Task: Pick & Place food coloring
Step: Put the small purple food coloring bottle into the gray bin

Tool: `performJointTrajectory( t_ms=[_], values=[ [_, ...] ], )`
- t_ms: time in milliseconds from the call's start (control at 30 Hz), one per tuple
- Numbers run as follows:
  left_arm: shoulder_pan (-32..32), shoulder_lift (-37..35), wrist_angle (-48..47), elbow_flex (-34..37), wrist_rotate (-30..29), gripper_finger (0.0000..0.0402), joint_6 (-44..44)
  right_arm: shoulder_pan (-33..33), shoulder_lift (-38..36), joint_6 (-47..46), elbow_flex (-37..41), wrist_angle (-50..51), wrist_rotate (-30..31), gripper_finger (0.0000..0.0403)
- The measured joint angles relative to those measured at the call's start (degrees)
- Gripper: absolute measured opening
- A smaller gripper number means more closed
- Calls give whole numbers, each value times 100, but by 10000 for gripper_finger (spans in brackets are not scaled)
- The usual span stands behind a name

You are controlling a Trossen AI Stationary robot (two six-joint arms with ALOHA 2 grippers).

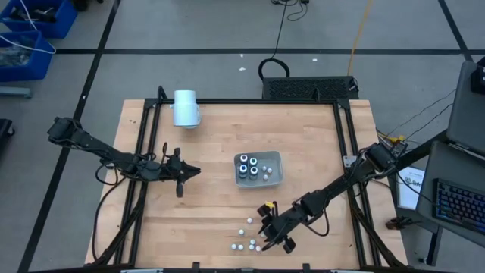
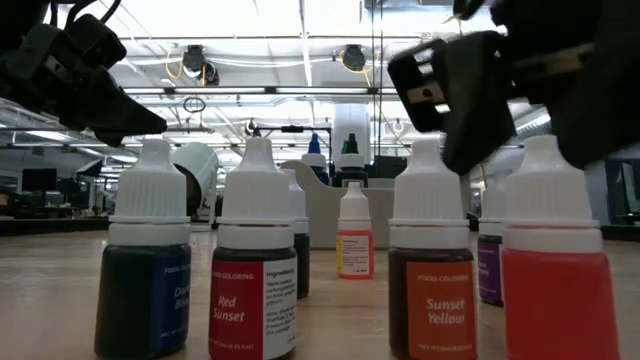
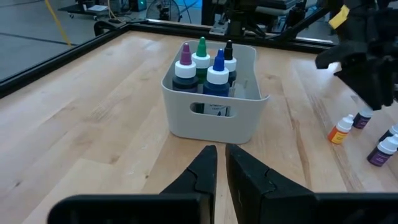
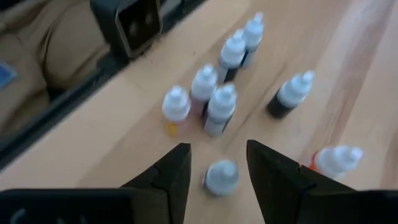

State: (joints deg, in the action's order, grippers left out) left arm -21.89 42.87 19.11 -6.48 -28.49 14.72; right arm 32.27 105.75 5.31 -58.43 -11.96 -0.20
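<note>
four bottles [image 1: 248, 164] in tray [image 1: 276, 156] mid-table; loose bottles [image 1: 244, 241] on table [image 1: 212, 205] at front, cylinder [image 1: 186, 108] behind left.

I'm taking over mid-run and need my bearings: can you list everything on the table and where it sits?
Tray: one, translucent grey, middle of the table.
Bottles in tray: four with coloured caps (purple, green, blue, black), plus small pale tops beside them that I cannot count.
Loose bottles: about seven white-capped ones showing, standing at the near edge, right of centre; labels read Red Sunset and Sunset Yellow.
Cylinder: one, pale blue, lying at the far left of the table.
Left pincer: shut, empty, left of the tray.
Right pincer: open, above the loose bottles, one bottle between its fingers, not gripped.
</note>
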Motion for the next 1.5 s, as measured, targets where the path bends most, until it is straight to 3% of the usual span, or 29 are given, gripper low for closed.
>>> performJointTrajectory(
  t_ms=[767,1100,1233,1433,1500],
  values=[
    [0,-2,13,-2,-7,37,-1,-42,385,-464,26,-340,-1,142],
    [0,-2,18,-2,-9,37,-70,-44,382,-466,24,-243,-16,58],
    [0,-2,20,-2,-9,37,-70,-44,369,-476,23,-234,-9,56],
    [0,-2,22,-2,-9,37,-74,-106,-147,-347,24,435,43,58],
    [0,-2,32,-2,-9,37,-74,-179,-621,-238,24,990,469,58]
  ],
)
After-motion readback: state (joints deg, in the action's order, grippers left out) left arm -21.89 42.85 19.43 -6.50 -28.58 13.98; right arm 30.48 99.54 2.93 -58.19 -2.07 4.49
